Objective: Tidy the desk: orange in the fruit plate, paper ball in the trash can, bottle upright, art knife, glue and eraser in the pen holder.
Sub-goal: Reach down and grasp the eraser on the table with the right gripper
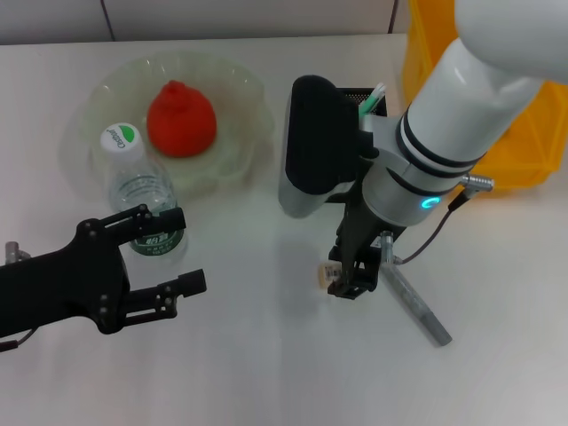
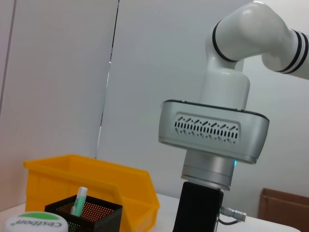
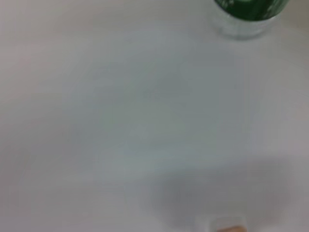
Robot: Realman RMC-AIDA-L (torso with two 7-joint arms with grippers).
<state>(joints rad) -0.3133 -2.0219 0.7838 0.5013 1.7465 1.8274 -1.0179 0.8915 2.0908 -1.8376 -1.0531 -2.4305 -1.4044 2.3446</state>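
The right end effector [image 1: 349,282] points straight down at the desk [image 1: 266,373], its fingers part open around the eraser [image 1: 331,273], apparently to grip it from above so it can be lifted clear. A grey knife [image 1: 413,302] lies just beside it at four o'clock. The pen holder [image 1: 371,99], at twelve o'clock behind the arm, already holds a green-tipped item. The left end effector [image 1: 169,253] hangs open beside the upright bottle [image 1: 142,200]. The orange [image 1: 181,119] sits in the plate [image 1: 240,89]; the trash can [image 1: 524,151] is at two o'clock. Open desk lies toward six o'clock.
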